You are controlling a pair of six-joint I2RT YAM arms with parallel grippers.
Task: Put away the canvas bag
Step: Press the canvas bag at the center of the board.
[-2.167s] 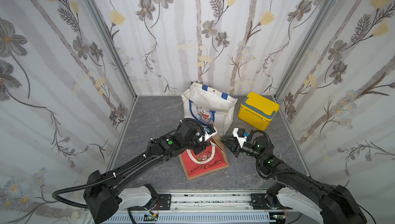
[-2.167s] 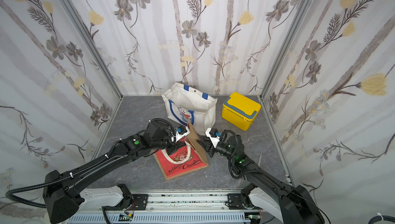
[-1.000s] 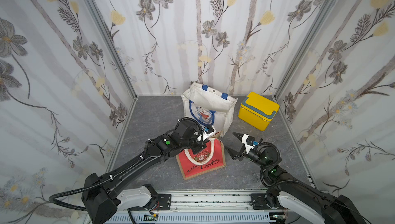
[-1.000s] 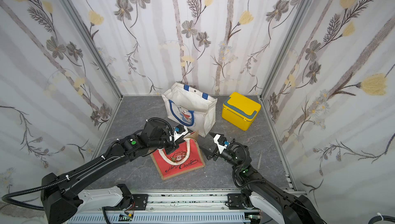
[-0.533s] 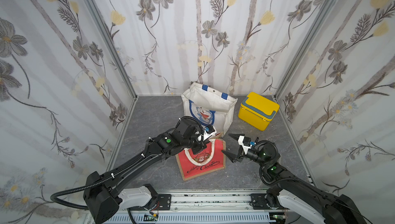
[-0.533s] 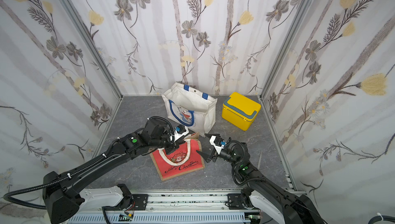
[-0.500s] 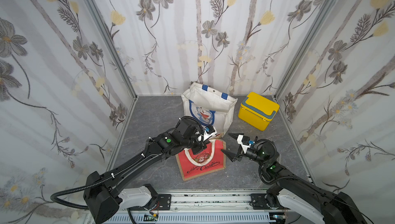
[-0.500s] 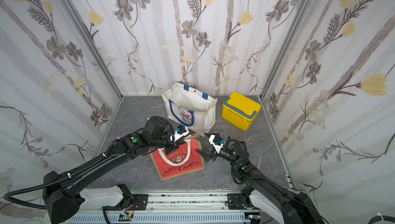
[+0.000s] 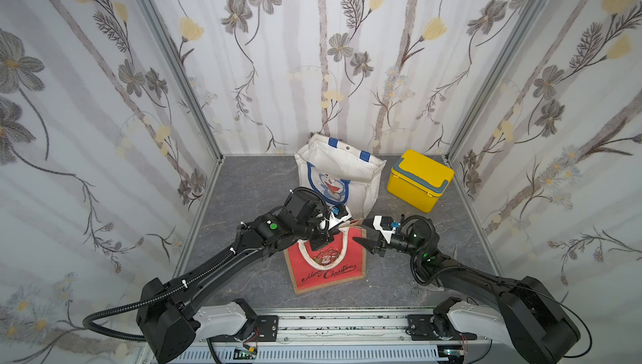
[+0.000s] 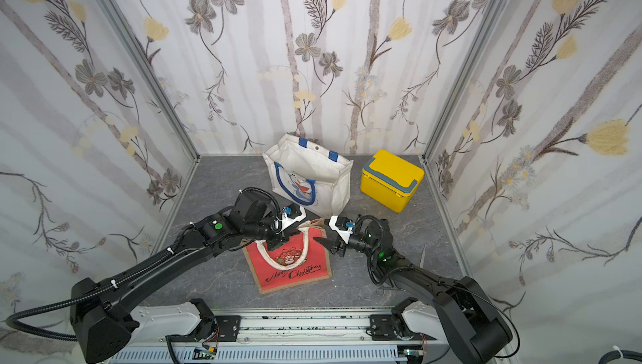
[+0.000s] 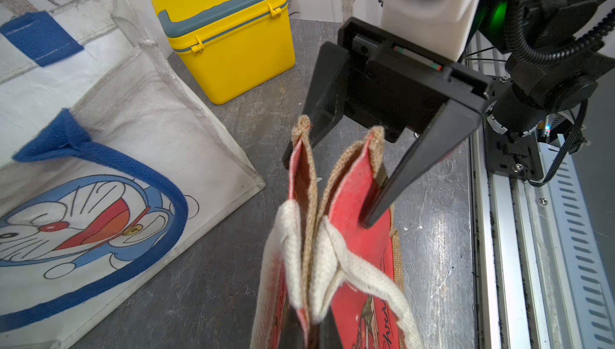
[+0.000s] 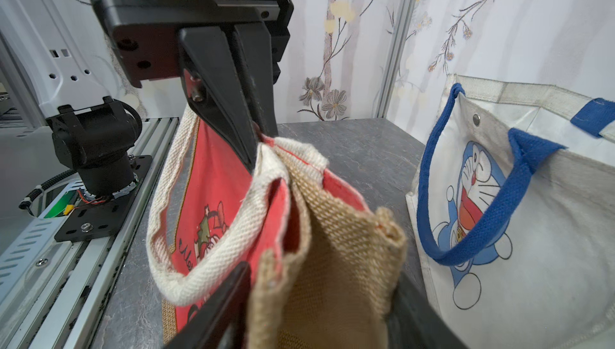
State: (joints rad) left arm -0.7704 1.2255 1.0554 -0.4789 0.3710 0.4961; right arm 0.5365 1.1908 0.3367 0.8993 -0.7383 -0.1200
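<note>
left wrist view, frame centre: right gripper [image 11: 326, 194] straddles the red bag [image 11: 352, 197], jaws apart, left gripper [image 12: 256, 144] clamped on its rim; best close squarely over both walls before lifting.

Grey marbled tabletop [image 9: 250, 185]
A white cartoon tote [image 9: 351, 171] and yellow box [image 9: 417, 181] are stood at the back; red Christmas bag [image 9: 326, 268] is set in front.

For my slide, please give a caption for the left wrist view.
Right gripper straddling one end of the red Christmas bag; white Doraemon bag and yellow box nearby.
</note>
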